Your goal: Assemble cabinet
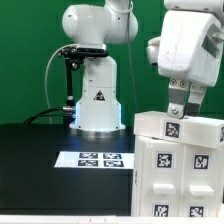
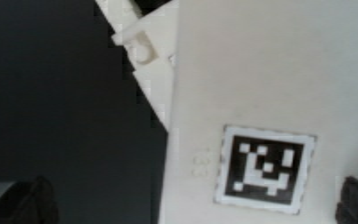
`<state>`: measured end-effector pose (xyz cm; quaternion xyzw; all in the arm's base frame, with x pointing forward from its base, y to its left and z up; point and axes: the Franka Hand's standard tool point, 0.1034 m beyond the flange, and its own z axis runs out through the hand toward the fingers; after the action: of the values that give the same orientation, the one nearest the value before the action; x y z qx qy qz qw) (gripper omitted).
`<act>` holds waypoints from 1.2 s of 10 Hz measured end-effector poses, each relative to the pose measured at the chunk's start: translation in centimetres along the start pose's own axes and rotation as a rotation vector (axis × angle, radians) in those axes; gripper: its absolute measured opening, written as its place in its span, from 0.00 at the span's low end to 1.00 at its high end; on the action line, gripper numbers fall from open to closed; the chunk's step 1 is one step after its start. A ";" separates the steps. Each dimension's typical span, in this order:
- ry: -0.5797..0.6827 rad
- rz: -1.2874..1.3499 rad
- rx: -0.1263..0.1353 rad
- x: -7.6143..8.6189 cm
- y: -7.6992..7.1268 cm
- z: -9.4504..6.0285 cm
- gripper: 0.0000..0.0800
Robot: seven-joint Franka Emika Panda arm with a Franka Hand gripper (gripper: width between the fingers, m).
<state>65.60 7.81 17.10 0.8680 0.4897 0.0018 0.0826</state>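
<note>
White panels with tags make up the cabinet (image 1: 180,165) at the exterior view's right on the black table (image 1: 35,165), with the claw (image 1: 182,108) spread wide just above its top, empty, likely lining up a grasp.

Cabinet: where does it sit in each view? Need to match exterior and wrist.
Exterior view: the cabinet fills the lower corner on the exterior view's right, directly beneath the tool, beside the marker board.
Wrist view: the cabinet is a white panel seen close up, filling most of the picture.
Shared landmark: the square black-and-white tags on the panels.
</note>
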 end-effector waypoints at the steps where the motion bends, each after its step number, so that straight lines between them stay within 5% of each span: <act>1: 0.011 -0.021 -0.045 0.4 0.4 -0.3 1.00; 2: 0.024 -0.038 -0.082 0.3 0.7 -0.5 1.00; 5: 0.018 -0.014 -0.073 0.0 0.6 -0.4 1.00; 7: -0.096 0.186 0.065 -0.6 -1.1 -1.0 1.00; 9: -0.148 0.334 0.233 -0.2 -1.6 -1.6 1.00; 12: -0.123 0.357 0.203 -0.1 -1.3 -0.1 1.00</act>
<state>64.46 8.43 16.98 0.9432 0.3201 -0.0859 0.0228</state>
